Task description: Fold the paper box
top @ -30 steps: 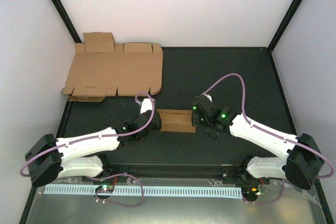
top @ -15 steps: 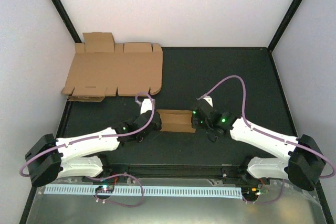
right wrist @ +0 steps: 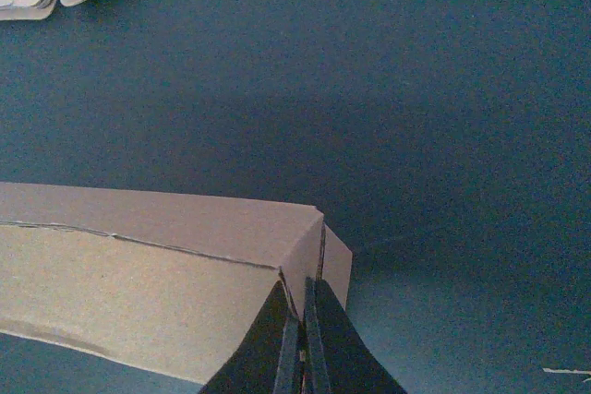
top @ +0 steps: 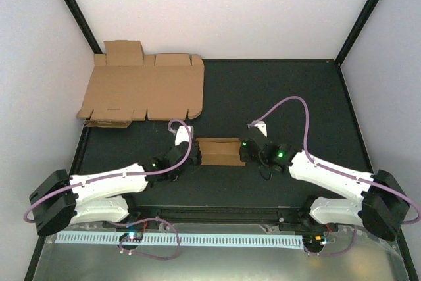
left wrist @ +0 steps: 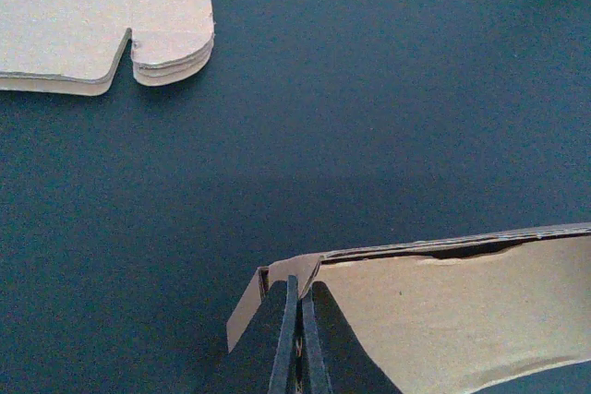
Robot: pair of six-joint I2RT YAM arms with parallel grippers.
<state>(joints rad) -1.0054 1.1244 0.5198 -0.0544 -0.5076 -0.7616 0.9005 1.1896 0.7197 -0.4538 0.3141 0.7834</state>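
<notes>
Over the last second both arms have stayed at about the same height at the ends of the paper box [top: 219, 151], which lies between them near the tabletop's middle and now looks squarer. It seems the end flaps are being tucked. The left tool [top: 195, 153] and right tool [top: 244, 151] are each closed tight against an end flap. I cannot tell whether cardboard is nipped between the fingers. The tabletop [top: 283, 97] is dark and matte, with flat cardboard sheets [top: 145, 90] at far left and white walls [top: 217, 4] around it.

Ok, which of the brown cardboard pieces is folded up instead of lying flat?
The small paper box between the left fingers and right fingers, near the front. It has raised walls; the larger cardboard sheets in the far left corner lie flat.
</notes>
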